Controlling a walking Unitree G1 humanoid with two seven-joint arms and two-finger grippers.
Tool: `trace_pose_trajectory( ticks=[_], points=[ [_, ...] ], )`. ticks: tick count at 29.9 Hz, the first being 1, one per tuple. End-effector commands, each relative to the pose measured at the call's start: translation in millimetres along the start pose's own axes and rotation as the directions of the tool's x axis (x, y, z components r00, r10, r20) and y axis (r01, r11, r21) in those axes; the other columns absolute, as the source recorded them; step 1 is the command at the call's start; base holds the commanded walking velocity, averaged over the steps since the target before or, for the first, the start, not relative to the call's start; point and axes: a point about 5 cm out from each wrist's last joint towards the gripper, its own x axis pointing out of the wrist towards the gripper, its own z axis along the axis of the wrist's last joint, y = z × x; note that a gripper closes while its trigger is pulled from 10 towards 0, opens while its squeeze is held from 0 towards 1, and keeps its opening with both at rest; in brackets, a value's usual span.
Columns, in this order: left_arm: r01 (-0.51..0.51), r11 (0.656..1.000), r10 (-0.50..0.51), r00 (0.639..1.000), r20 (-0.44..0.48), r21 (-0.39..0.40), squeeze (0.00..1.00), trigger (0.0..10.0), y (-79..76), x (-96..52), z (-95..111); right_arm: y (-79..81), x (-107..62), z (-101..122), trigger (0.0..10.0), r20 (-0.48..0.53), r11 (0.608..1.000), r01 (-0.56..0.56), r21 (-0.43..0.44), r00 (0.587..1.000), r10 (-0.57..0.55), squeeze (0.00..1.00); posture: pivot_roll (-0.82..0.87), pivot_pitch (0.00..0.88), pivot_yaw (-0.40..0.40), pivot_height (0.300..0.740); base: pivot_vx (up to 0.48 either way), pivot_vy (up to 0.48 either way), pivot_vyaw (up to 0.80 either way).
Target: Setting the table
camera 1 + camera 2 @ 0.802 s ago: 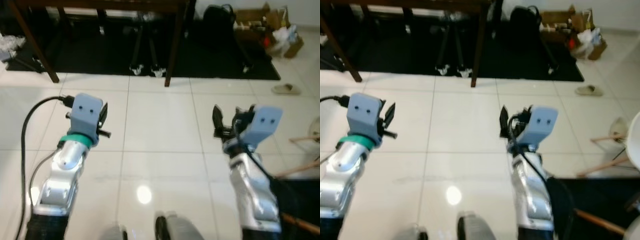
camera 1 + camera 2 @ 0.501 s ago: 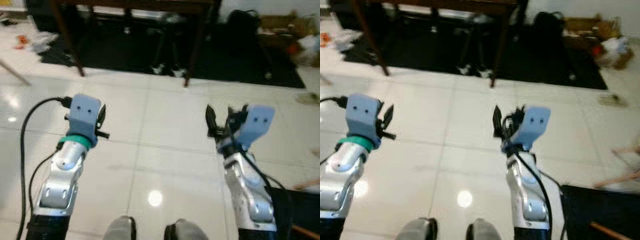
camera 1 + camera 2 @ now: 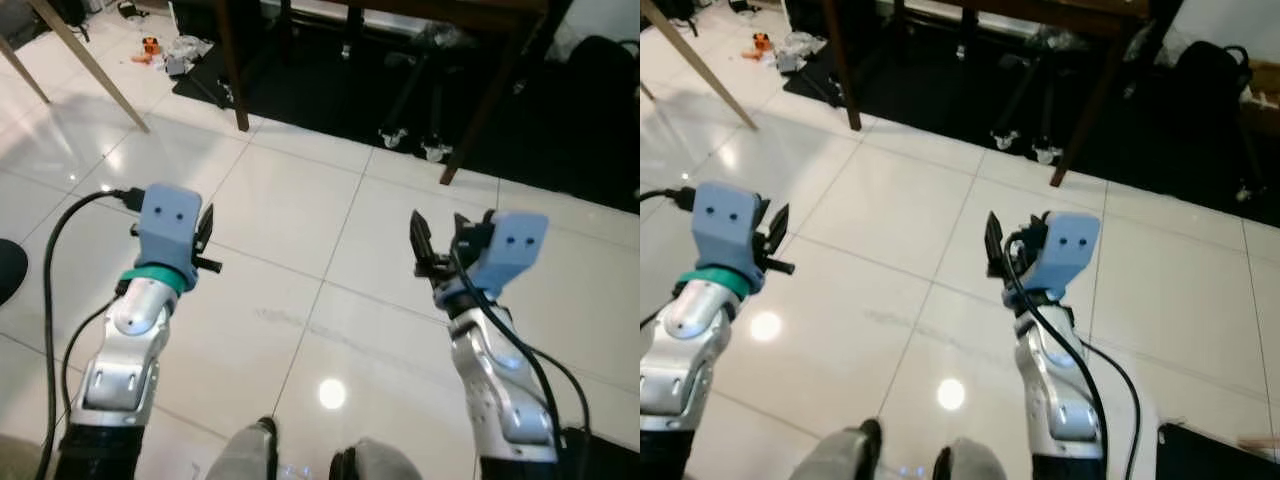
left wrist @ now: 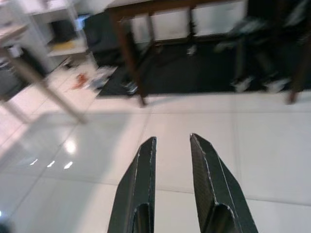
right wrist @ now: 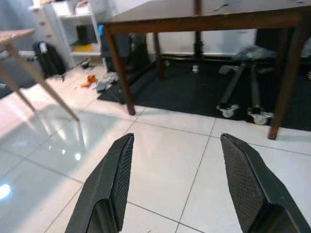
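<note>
No writing or label can be read anywhere. A floor of large glossy white tiles (image 3: pixel 300 250) with thin grey joints is seen beneath the robot, and ceiling lights are mirrored on it as bright spots. Ahead, a dark wooden table (image 5: pixel 204 22) with straight square legs stands on a black rug (image 3: pixel 940 90); under it, a chair base with small castors (image 5: pixel 238 109) is visible. A slanted pale wooden leg (image 3: pixel 85 60) is seen toward the robot's left, with small litter (image 3: pixel 165 55) lying on the floor beyond it, and white shelving (image 5: pixel 73 19) is made out against the far wall. A black bag (image 3: pixel 1205 75) rests at the right. The left gripper (image 4: pixel 170 160) is held above bare tile, its matte black fingers set close together with a narrow gap between them, holding nothing. The right gripper (image 5: pixel 180 160) is likewise raised over the tile, its textured black fingers spread wide apart and empty. No tableware can be made out; the tabletop itself is barely seen.
</note>
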Motion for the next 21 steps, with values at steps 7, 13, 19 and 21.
trace_pose_trajectory(
  ticks=[7, 13, 19, 21],
  points=[
    [-0.048, 0.999, 0.047, 0.997, -0.055, -0.012, 0.00, 10.0, -2.4, -1.3, -9.8, 2.3, -1.7, -2.3, 10.0, -0.014, 1.000, -0.024, 0.000, 1.000, 0.024, 0.00, 0.02, 0.035, 0.008, 0.740, 0.000, 0.000, 0.77],
    [-0.091, 0.996, 0.090, 0.995, -0.054, -0.020, 0.00, 10.0, -0.8, 1.3, -8.8, 3.0, -1.1, -1.4, 10.0, -0.011, 1.000, -0.027, 0.001, 1.000, 0.027, 0.00, 0.02, 0.035, 0.008, 0.740, 0.000, 0.000, 0.77],
    [-0.136, 0.991, 0.135, 0.989, -0.055, -0.016, 0.00, 10.0, 3.0, 3.1, -8.2, 3.3, -1.4, -1.2, 10.0, -0.010, 0.999, -0.032, 0.003, 0.999, 0.032, 0.00, 0.02, 0.039, 0.004, 0.740, 0.000, 0.000, 0.76],
    [-0.147, 0.989, 0.146, 0.988, -0.054, -0.014, 0.00, 10.0, 3.6, 3.4, -8.0, 3.3, -1.4, -1.1, 10.0, -0.010, 0.999, -0.033, 0.003, 0.999, 0.033, 0.00, 0.02, 0.039, 0.004, 0.740, 0.000, 0.000, 0.76]
  ],
)
